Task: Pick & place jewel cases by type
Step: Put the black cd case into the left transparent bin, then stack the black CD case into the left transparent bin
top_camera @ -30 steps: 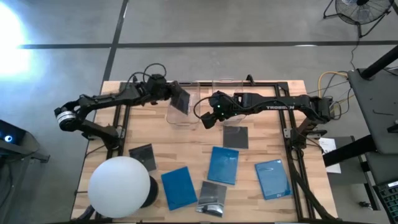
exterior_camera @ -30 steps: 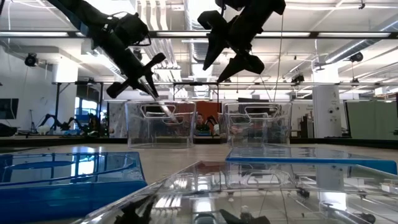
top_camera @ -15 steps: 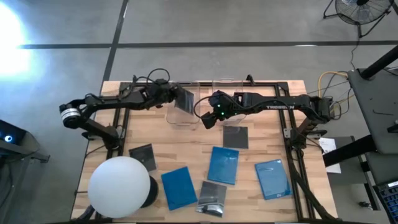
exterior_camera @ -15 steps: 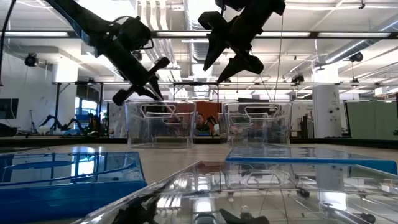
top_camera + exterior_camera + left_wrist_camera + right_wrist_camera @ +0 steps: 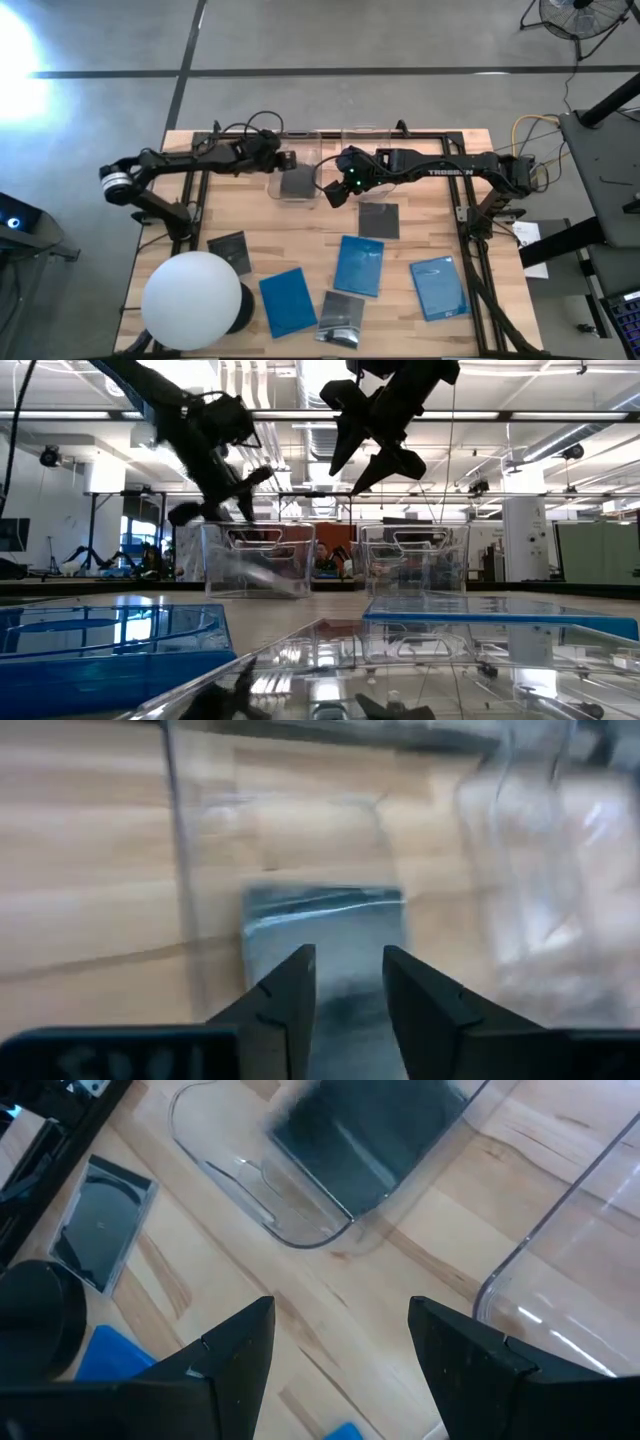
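Observation:
My left gripper [image 5: 350,970] stands open above the left clear bin [image 5: 293,172], at that bin's left rim in the high view [image 5: 284,158]. A dark jewel case [image 5: 322,932] shows blurred inside that bin, below the fingers and apart from them; it also shows in the high view [image 5: 297,182] and tilted in the low view [image 5: 266,575]. My right gripper [image 5: 340,1320] hangs open over the bare table between the two bins [image 5: 335,190], with nothing between its fingers. Three more dark cases [image 5: 229,248] [image 5: 379,217] [image 5: 341,318] and three blue cases [image 5: 287,300] [image 5: 360,265] [image 5: 438,288] lie flat on the table.
A second clear bin [image 5: 362,148] stands right of the first, at the table's far edge. A big white sphere [image 5: 192,300] fills the near left corner. Black frame rails [image 5: 465,215] run along the table's left and right sides.
My left gripper has tipped down a little over the left bin, rolled, and let go of the dark case. The case, held tilted above the bin a second ago, has dropped into the bin.

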You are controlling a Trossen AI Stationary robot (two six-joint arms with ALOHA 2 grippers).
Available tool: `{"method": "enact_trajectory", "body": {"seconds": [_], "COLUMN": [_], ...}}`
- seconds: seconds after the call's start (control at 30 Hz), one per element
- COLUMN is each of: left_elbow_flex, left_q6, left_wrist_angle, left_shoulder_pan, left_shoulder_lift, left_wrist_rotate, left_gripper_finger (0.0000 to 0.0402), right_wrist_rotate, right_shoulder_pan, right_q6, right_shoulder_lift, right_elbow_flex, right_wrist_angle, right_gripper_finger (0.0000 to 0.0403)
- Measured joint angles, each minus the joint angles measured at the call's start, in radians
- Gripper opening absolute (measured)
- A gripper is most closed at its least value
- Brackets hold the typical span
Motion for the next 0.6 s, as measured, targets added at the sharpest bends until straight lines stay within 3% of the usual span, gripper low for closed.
{"method": "enact_trajectory", "body": {"seconds": [0.3, 0.43, 0.6], "left_elbow_flex": [0.207, 0.24, 0.219], "left_q6": [0.49, 0.609, 0.631], "left_wrist_angle": [-0.465, -0.641, -0.76], "left_shoulder_pan": [-0.015, -0.016, -0.028], "left_shoulder_lift": [-0.092, -0.091, -0.09], "left_wrist_rotate": [0.014, 0.107, 0.114], "left_gripper_finger": [0.0106, 0.0106, 0.0106], "right_wrist_rotate": [0.0, 0.0, 0.0], "right_shoulder_pan": [0.0, 0.0, 0.0], "right_q6": [-0.01, -0.032, -0.045], "right_shoulder_lift": [0.0, 0.001, 0.001], "right_elbow_flex": [0.0, 0.0, 0.0], "right_wrist_angle": [-0.003, -0.004, -0.018], "right_gripper_finger": [0.0226, 0.0226, 0.0226]}}
